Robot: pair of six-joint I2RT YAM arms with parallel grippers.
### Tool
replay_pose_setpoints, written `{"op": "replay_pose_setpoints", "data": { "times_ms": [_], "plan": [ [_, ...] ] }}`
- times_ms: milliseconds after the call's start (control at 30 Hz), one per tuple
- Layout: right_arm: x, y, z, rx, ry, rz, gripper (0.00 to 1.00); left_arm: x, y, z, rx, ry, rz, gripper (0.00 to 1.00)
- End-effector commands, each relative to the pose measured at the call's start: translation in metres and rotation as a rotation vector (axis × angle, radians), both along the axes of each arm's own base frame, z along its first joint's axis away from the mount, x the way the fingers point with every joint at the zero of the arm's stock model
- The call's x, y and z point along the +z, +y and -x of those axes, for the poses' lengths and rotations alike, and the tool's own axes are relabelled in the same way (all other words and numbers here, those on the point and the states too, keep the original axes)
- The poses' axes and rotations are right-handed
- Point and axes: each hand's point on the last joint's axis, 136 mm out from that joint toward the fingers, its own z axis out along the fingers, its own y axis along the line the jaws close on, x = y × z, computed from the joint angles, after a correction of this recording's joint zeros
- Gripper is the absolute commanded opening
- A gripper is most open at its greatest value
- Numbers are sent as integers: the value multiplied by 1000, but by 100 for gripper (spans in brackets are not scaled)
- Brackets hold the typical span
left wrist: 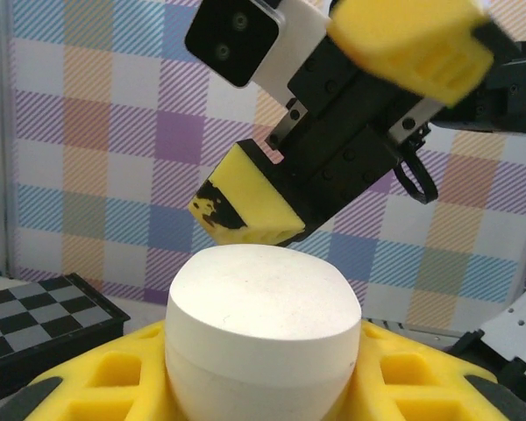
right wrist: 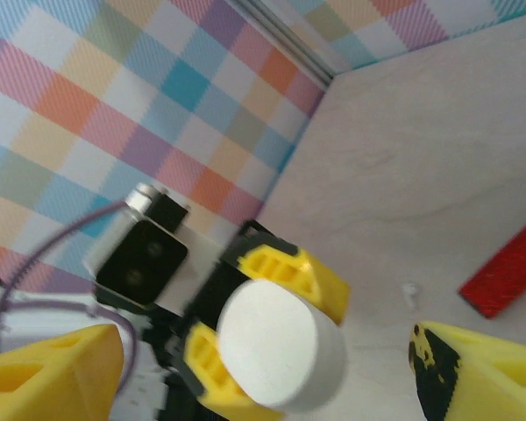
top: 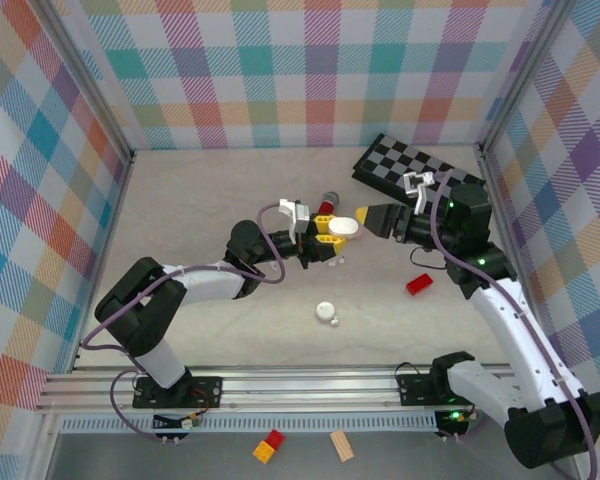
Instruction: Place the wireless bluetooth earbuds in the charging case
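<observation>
Nearby: charging case [top: 343,227], microphone [top: 326,206], checkerboard [top: 395,165], red block [top: 418,284]

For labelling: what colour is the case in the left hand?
The case is white, best seen in the left wrist view.

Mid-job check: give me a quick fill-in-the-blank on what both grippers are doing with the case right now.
1. The left gripper is shut on a white charging ____.
2. The right gripper faces that case with its jaws ____.
3. The block lying on the table by the right arm is ____.
Missing words: case; open; red.
</observation>
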Motion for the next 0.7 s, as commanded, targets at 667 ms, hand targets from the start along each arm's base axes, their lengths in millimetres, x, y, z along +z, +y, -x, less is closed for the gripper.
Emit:
{"op": "replay_pose_setpoints", "data": {
  "times_ms": [667],
  "plan": [
    [-21,1,5,-35,-296,336,85,31,12,30,-148,19,41,31]
  ]
}}
